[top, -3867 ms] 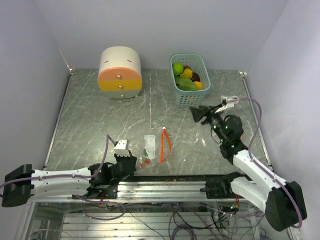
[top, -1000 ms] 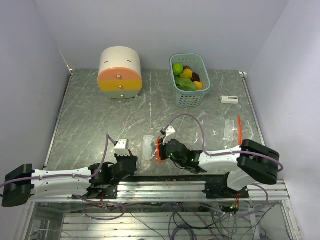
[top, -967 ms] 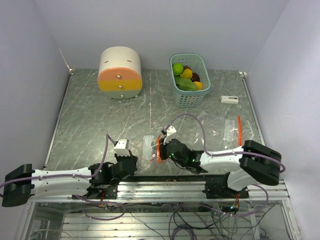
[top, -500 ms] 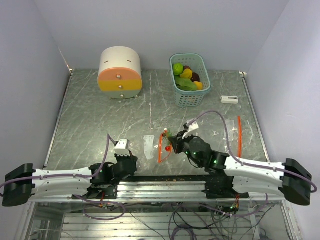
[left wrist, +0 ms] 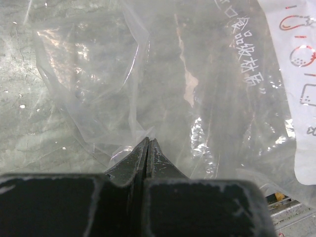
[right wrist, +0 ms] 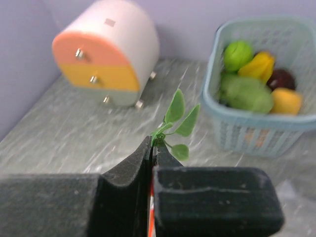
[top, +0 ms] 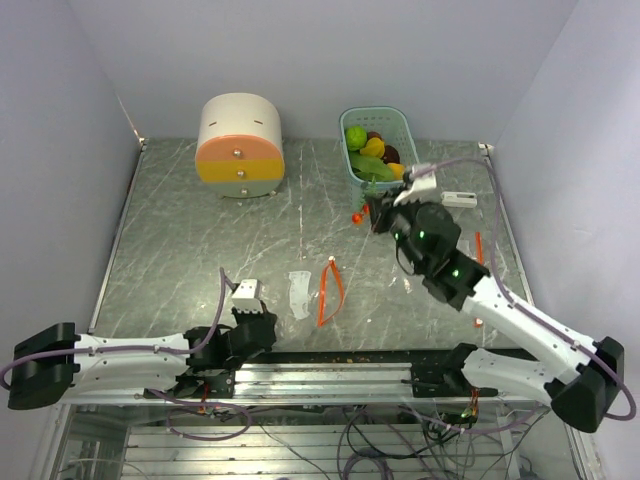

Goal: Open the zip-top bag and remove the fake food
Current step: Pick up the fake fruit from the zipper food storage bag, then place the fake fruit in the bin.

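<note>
The left jaws pinch the zip-top bag (left wrist: 123, 74); right jaws clamp fake food (right wrist: 176, 109).

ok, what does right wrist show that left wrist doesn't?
Only right wrist: the right tool shut on a leafy toy food, plus the drawer box and the blue basket of toy fruit. Only left wrist: the left tool shut, apparently pinching the clear zip-top bag, and the bag's white printed label. Both: the marbled grey table and a closed black tool.
</note>
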`<control>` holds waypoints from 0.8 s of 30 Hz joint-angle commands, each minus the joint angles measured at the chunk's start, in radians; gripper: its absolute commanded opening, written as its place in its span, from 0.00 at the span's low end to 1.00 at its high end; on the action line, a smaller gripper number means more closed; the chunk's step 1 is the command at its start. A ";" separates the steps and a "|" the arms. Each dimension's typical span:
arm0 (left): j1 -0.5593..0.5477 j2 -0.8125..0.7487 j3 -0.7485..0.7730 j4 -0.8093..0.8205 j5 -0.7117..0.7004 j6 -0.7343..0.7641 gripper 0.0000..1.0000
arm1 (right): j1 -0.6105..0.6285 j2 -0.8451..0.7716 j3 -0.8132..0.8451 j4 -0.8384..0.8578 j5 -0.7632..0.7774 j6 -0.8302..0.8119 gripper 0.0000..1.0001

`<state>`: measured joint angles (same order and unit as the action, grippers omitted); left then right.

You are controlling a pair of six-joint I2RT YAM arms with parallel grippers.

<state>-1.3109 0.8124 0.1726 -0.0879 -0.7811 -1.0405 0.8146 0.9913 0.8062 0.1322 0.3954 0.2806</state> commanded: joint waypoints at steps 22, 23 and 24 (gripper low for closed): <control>-0.002 0.105 -0.020 0.113 0.015 -0.011 0.07 | -0.617 1.071 0.982 0.099 -0.383 -0.092 0.00; -0.003 0.106 -0.016 0.110 0.015 -0.010 0.07 | -0.619 1.100 1.011 0.094 -0.385 -0.098 0.00; -0.002 0.104 -0.014 0.109 0.015 -0.008 0.07 | -0.620 1.122 1.035 0.089 -0.385 -0.105 0.00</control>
<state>-1.3109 0.9096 0.1474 0.0158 -0.7734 -1.0477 0.2020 2.0460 1.7443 0.1883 0.0315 0.2104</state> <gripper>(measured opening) 0.074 0.006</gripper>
